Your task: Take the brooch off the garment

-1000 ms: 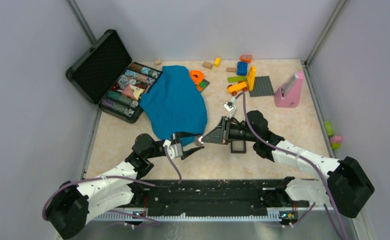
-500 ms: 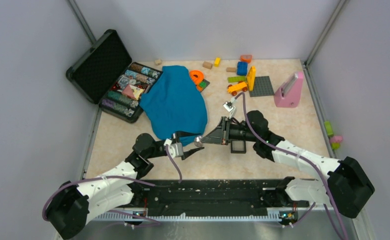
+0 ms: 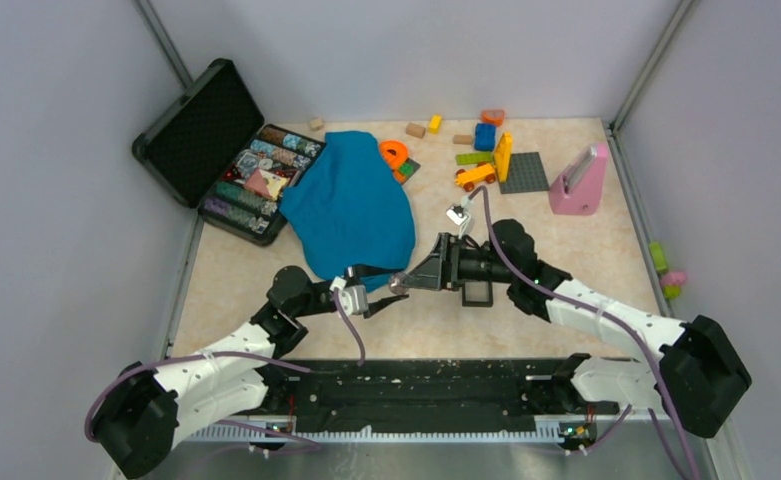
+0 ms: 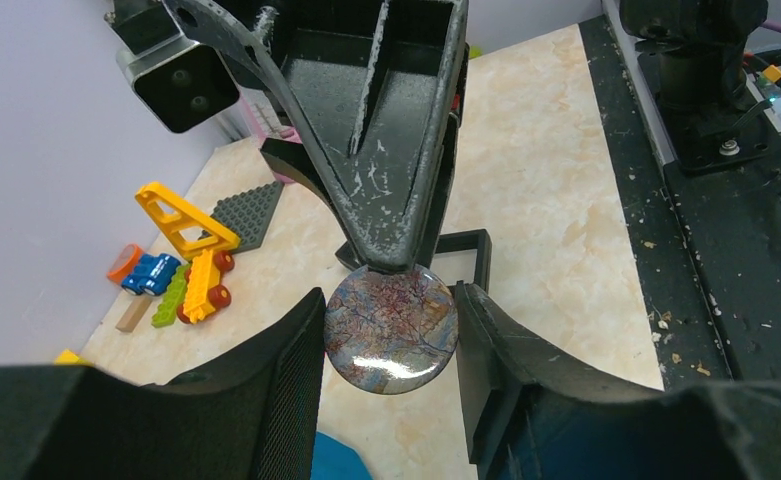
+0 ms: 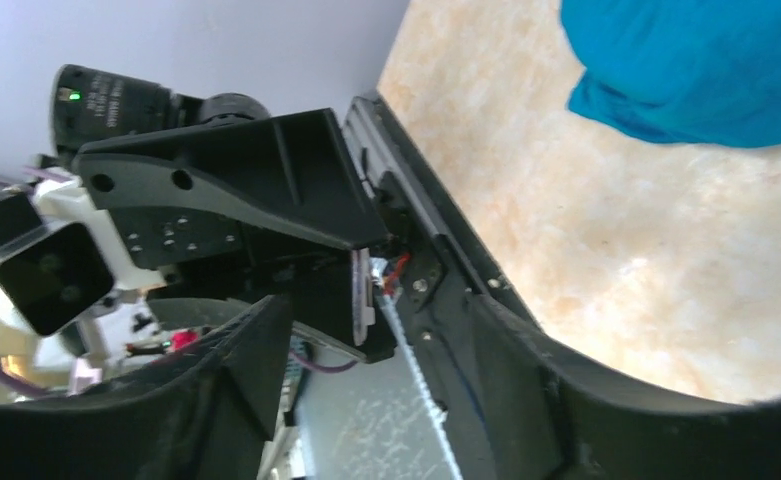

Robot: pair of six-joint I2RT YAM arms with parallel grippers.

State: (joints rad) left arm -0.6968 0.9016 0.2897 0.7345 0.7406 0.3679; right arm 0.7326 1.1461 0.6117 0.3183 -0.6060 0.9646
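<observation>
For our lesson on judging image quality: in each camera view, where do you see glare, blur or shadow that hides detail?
Left wrist: a white glare spot sits low on the brooch, which is otherwise sharp; the left fingers are dark and soft. Right wrist: the right fingers are blurred, the blue garment clearer. Top external: even light, brooch too small for detail.

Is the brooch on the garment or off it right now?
Off. The brooch is pinched by the left gripper over the table, apart from the blue garment.
</observation>
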